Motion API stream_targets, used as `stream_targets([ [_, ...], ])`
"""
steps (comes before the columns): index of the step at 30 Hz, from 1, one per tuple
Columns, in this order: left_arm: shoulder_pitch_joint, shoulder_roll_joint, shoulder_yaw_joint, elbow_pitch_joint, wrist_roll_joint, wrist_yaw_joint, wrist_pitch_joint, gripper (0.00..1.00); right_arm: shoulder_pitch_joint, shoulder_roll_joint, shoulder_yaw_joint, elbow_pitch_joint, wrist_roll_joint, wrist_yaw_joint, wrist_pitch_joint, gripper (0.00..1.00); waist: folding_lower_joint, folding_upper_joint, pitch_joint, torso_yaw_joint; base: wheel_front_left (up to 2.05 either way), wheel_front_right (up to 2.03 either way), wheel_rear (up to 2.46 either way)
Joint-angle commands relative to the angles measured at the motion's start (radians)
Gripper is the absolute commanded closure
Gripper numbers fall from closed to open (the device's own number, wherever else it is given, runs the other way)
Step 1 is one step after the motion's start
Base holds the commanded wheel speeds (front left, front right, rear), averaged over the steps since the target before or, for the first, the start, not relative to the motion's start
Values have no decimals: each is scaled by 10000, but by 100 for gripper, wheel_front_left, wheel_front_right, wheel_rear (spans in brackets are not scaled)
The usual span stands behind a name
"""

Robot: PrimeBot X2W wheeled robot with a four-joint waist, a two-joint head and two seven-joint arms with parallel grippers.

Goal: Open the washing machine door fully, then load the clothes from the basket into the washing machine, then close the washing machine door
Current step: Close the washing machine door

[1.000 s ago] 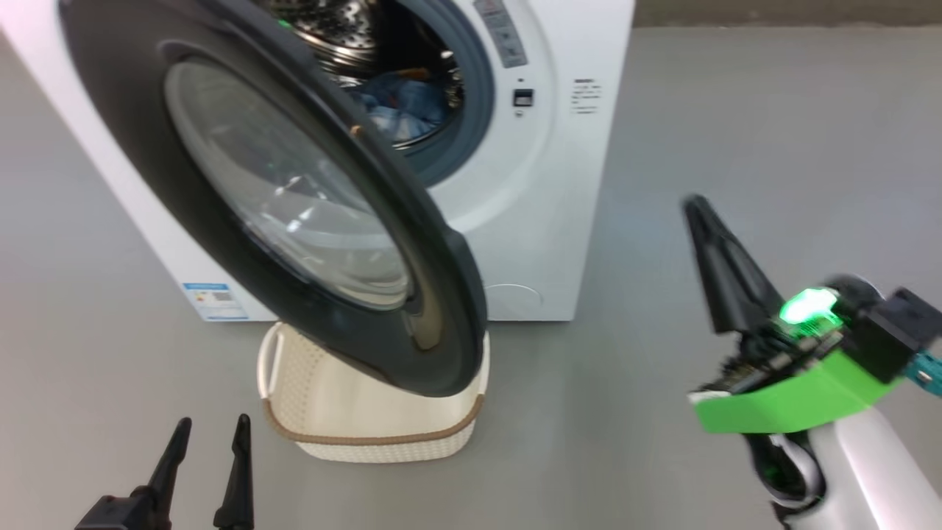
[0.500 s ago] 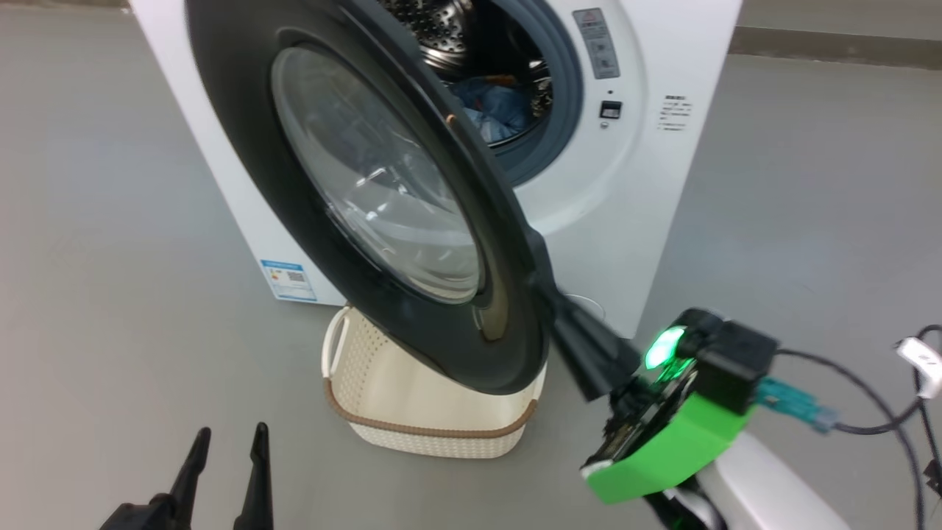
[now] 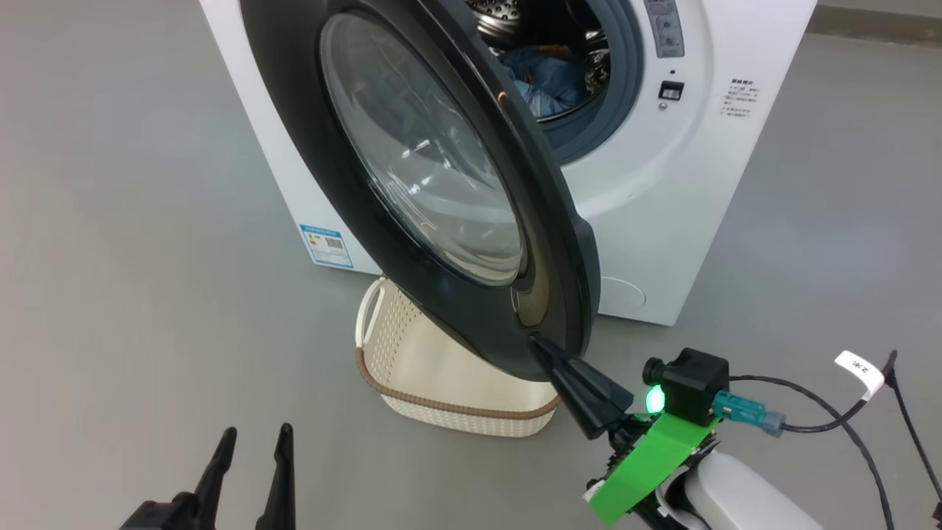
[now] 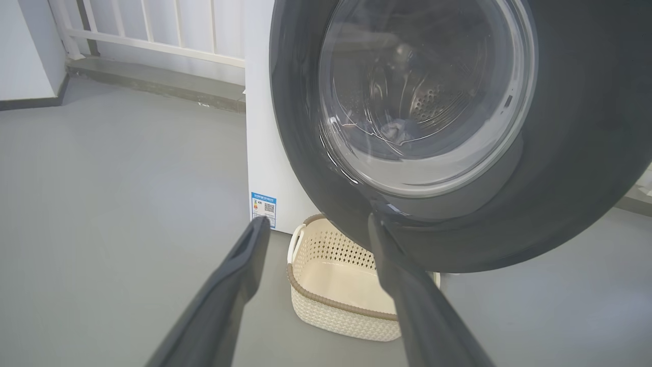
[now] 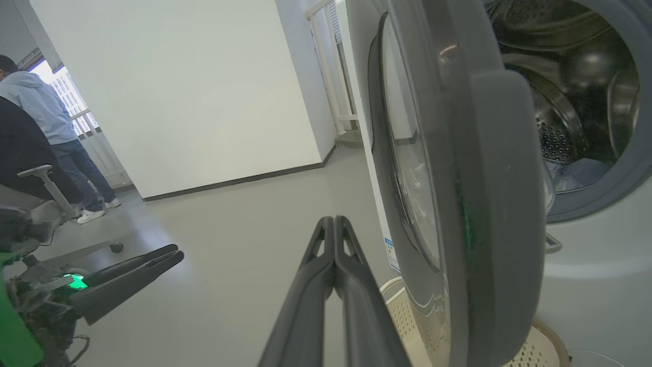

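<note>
We take this for a bare test room: grey floor [image 3: 110, 221], white wall [image 5: 193, 86], wheeled office chair [image 5: 25, 201], freestanding washing machine [image 3: 662, 191].

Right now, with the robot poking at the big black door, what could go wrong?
1. The right gripper is shut, and only its thin tip sits at the lower rim of the washing machine door. It could slip off that glossy edge.
2. The door hangs over the basket, so a swing might bump it. The clearance is hard to judge.
3. The cable by the right wrist could snag.
</note>
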Motion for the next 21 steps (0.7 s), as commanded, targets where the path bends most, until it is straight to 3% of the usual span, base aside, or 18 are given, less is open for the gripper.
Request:
stream_targets([
  [1,-314,59,304,-281,-94,56,-65,0,-317,21,17,-170,73,16,-46,100,-1,-1,122,48,0,0,0],
  [11,-717,59,-97,-425,-304,213,-65,0,-801,-146,-768,289,66,16,-46,100,-1,-1,680,114,0,0,0],
  [21,-1121,59,-503,-701,-396,350,-65,0,-1504,-478,-2201,428,-18,16,-46,100,-1,-1,1296,390,0,0,0],
])
